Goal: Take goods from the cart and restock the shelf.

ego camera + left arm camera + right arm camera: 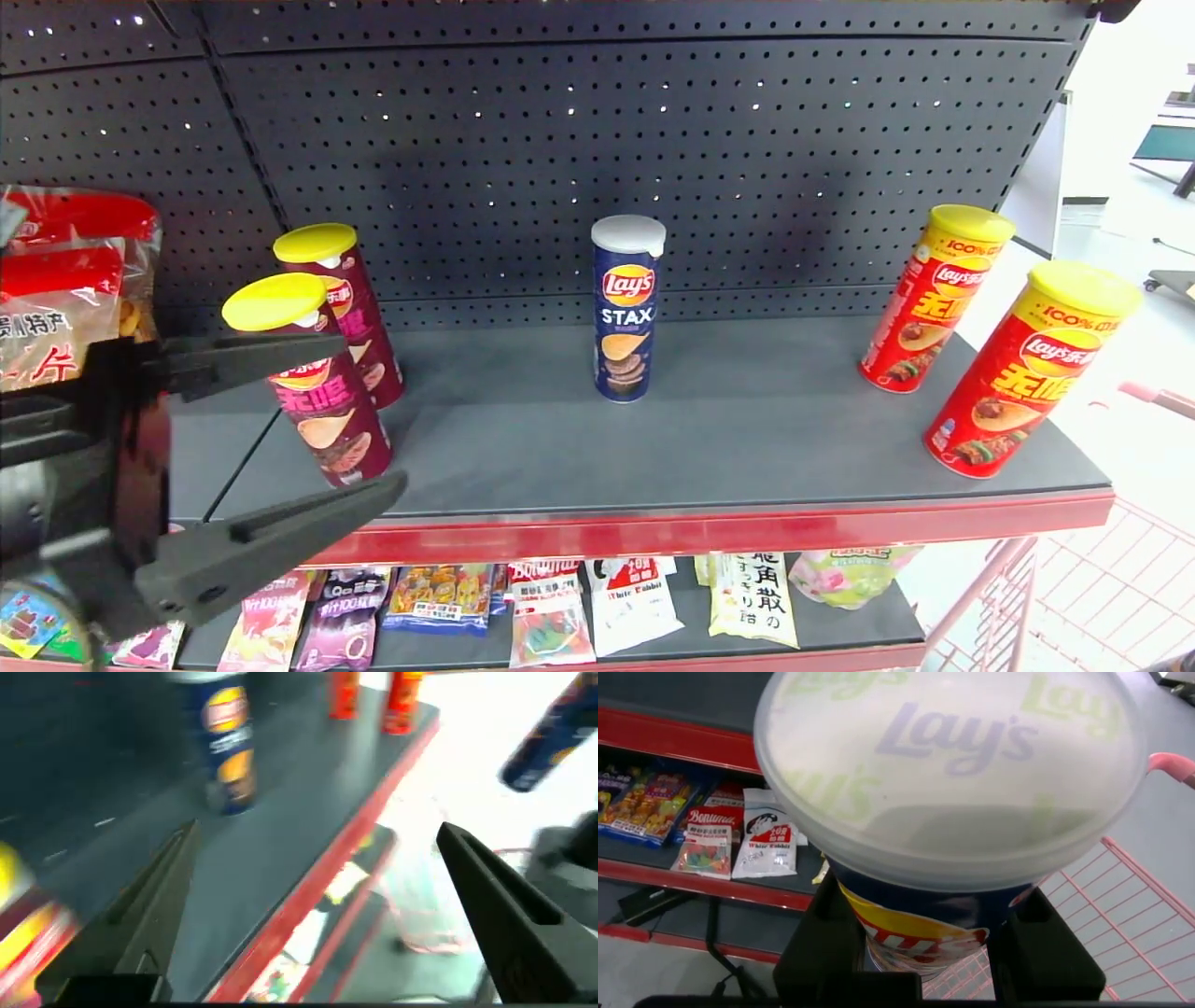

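A blue chips can (pixel 627 308) with a grey lid stands mid-shelf on the dark shelf board (pixel 747 439). Two maroon cans with yellow lids (pixel 322 392) (pixel 345 289) stand at the left, two red cans (pixel 934 299) (pixel 1027 373) at the right. My left gripper (pixel 373 413) is open in front of the maroon cans, holding nothing. In the left wrist view its fingers (pixel 149 915) straddle bare shelf, with a maroon can (pixel 28 924) outside them. My right gripper (pixel 934 952) is shut on a second blue can (pixel 948 775), which hangs off the shelf's front (pixel 551 737).
Red snack bags (pixel 65 271) fill the shelf section to the left. The lower shelf (pixel 560 607) holds several flat snack packets. The pink wire cart (pixel 1102 579) stands at the lower right. Bare board lies on both sides of the blue can.
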